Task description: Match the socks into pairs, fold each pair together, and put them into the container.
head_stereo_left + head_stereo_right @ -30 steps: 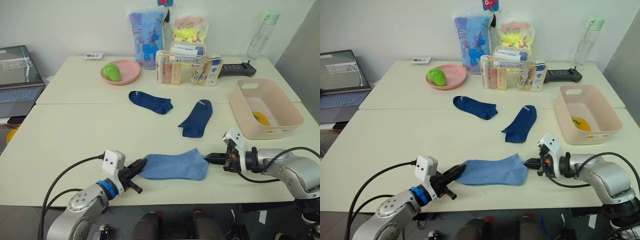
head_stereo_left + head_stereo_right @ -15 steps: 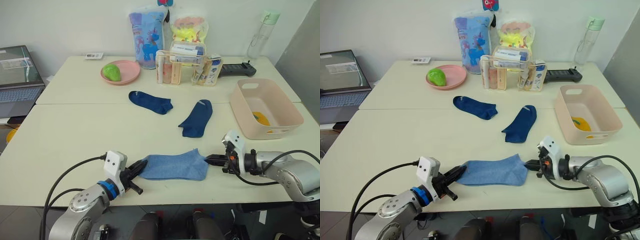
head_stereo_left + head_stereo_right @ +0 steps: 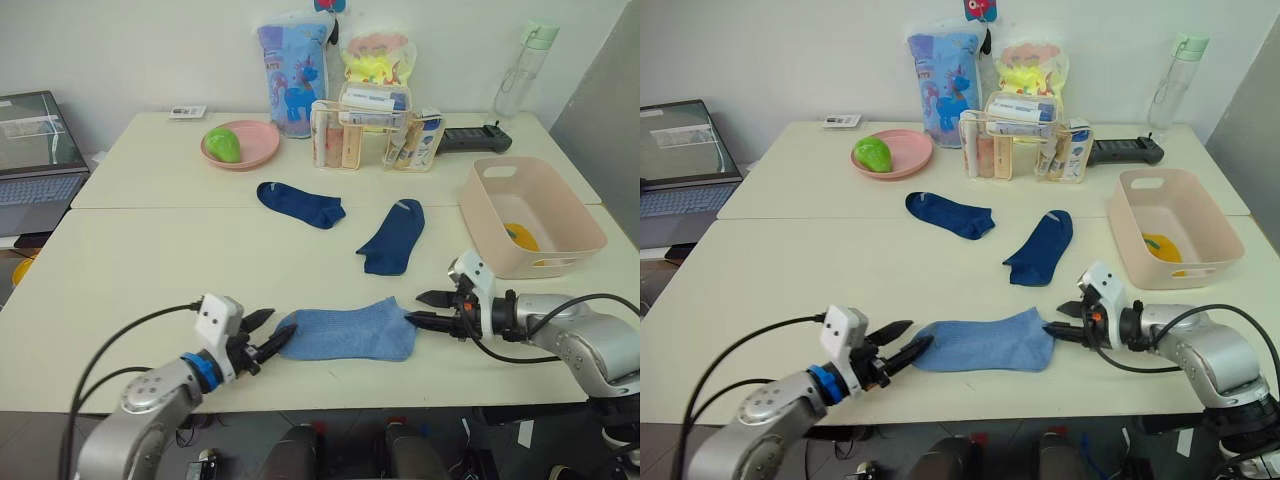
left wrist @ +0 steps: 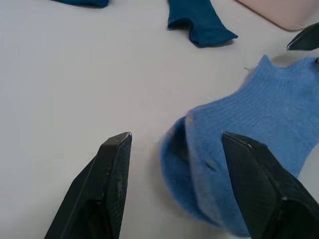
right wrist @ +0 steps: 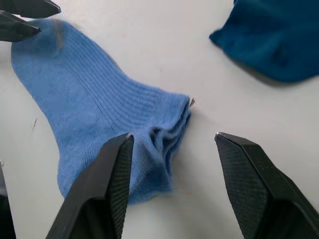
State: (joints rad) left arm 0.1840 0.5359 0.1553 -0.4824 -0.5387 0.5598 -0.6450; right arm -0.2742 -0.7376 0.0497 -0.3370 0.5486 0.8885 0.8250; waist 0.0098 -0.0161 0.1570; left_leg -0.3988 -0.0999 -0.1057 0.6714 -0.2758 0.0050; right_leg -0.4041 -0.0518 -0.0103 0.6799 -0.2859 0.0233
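Observation:
A light blue pair of socks [image 3: 350,333], one laid on the other, lies flat near the table's front edge. My left gripper [image 3: 275,328] stands open at its toe end, and in the left wrist view the toe [image 4: 199,164] sits between the spread fingers [image 4: 112,184]. At the cuff end [image 5: 164,134] my right gripper [image 3: 413,307] is open too. Two navy socks [image 3: 300,203] [image 3: 393,236] lie apart at mid-table. The pale pink container [image 3: 575,215] stands at the right with something yellow [image 3: 520,237] inside.
At the back stand a pink plate [image 3: 255,150] with a green fruit, a clear organiser [image 3: 350,135] of toiletries, two printed pouches, a black remote [image 3: 475,138] and a bottle [image 3: 522,70]. A laptop [image 3: 35,150] sits off the table's left.
Both grippers have gone from shut on the ends of the light blue pair to open. The pair stays flat on the table in the same place.

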